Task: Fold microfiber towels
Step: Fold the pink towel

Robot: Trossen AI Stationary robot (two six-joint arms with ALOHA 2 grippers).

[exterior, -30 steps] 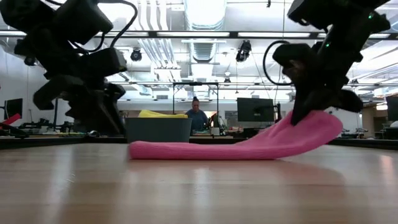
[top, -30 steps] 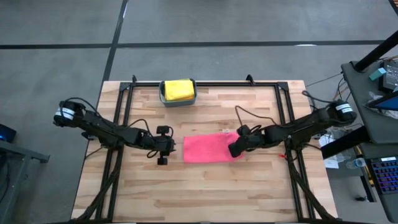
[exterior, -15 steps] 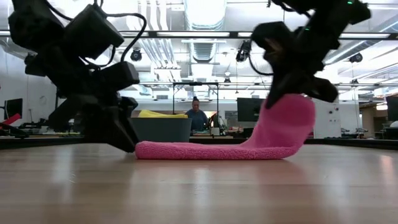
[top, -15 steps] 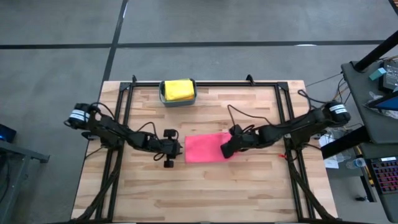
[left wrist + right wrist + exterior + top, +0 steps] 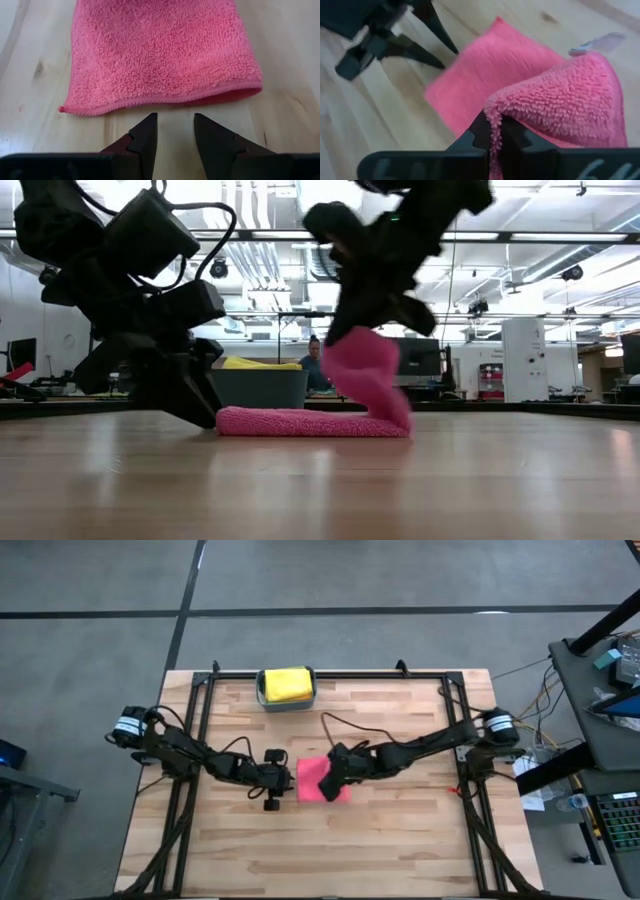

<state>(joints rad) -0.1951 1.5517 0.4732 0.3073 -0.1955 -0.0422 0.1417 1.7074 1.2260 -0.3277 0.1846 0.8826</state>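
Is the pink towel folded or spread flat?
Half folded: the right claw lifts one edge of the pink towel over the flat part.

A light wooden plank table [image 5: 400,850] carries a black metal frame [image 5: 455,705] along its edges. A grey rectangular plastic bin [image 5: 286,701] sits at the far edge, left of the middle. Around the table is grey concrete floor [image 5: 90,600]. At the right, a dark desk [image 5: 600,690] holds clutter. Beyond the table, a seated person [image 5: 316,367] and computer monitors [image 5: 420,360] show in a workshop under ceiling lights [image 5: 330,200].
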